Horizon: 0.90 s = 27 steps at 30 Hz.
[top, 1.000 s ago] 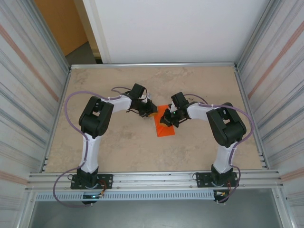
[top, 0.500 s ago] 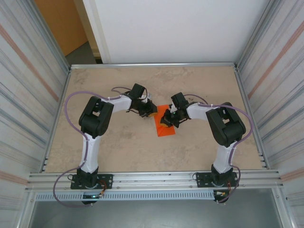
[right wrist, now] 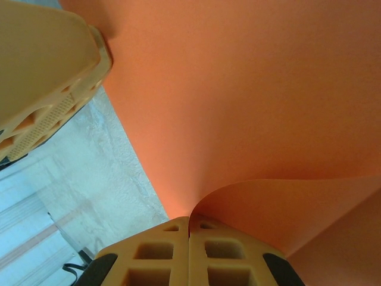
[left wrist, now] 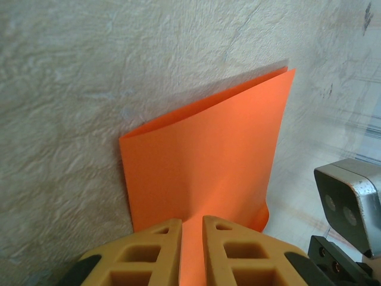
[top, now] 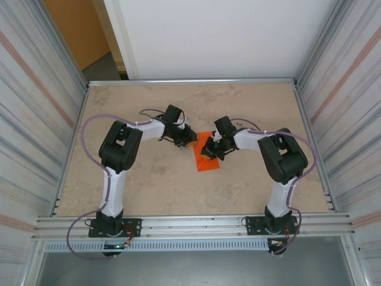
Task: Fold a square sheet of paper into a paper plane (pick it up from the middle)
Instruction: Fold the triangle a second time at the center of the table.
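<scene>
**A:** Where is the paper?

**B:** An orange paper (top: 205, 159) lies on a beige table (top: 149, 185), a little right of the table's centre. From above it looks like a narrow, slanted rectangle, its long side running from the table's far side toward the near side.

**A:** Is it lying flat?

**B:** Not fully. In the left wrist view the paper (left wrist: 208, 161) shows two layers, with one edge just behind the other, and the end farthest from the camera stands clear of the table. In the right wrist view the paper (right wrist: 250, 89) bends in a smooth curl, with a flap lifted.

**A:** What is the left gripper doing?

**B:** The left gripper (top: 189, 137) is at the table's centre, at the paper's far left corner. In its own wrist view the gripper (left wrist: 191, 221) has its tan fingers nearly together, with a thin strip of orange between them. It is not pinching the paper's edge.

**A:** And the right gripper?

**B:** The right gripper (top: 209, 152) is just right of the table's centre, over the paper. In its own wrist view the gripper (right wrist: 189, 219) is pressed fully together, and the paper's curl runs into the seam, so it is clamped on the paper. One of the left gripper's fingers (right wrist: 47, 71) shows at the paper's edge.

**A:** Anything else?

**B:** In the left wrist view, a grey camera (left wrist: 351, 193) sits just beside the paper.
</scene>
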{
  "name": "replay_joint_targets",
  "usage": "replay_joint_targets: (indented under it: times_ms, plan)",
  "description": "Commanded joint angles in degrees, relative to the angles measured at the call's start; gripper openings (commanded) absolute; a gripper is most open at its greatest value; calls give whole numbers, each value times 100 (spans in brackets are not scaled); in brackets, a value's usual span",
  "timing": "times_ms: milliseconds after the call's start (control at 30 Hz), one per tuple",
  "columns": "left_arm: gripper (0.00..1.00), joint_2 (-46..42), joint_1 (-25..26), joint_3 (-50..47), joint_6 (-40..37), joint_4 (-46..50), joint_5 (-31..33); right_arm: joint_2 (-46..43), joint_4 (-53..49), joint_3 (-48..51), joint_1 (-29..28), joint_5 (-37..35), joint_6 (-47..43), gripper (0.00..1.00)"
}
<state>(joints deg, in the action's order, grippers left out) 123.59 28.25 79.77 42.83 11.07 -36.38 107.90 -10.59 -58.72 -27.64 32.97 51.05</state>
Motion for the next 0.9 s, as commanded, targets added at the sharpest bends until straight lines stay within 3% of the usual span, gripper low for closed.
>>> replay_joint_targets:
  times_ms: [0, 867]
  plan:
    - [17, 92, 39, -186, 17, 387, 186, 140, -30, 51, 13, -45, 134, 4]
    - [17, 57, 40, -207, 23, 406, 228, 235, -13, 98, 30, -127, 299, 4]
